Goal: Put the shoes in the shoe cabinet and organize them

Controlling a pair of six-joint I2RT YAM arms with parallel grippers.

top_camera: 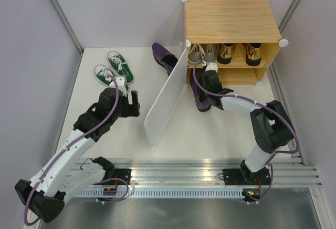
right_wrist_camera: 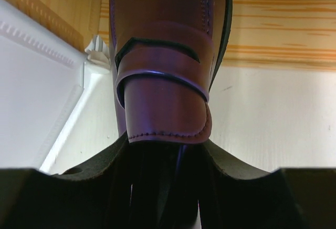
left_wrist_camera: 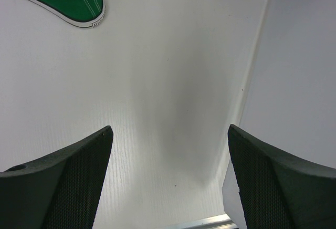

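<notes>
The shoe cabinet stands at the back right with its white door swung open. Its upper shelf holds grey sneakers and gold shoes. My right gripper is shut on a glossy purple shoe in front of the lower shelf. In the right wrist view that purple shoe points toward the wood, with the right gripper clamped on its sides. The other purple shoe lies left of the door. Green sneakers lie at the back left. My left gripper hovers open beside them, nothing between its fingers.
The open door panel stands between the two arms. A green sneaker shows at the top left of the left wrist view. A metal rail runs along the near table edge. Grey walls enclose the table.
</notes>
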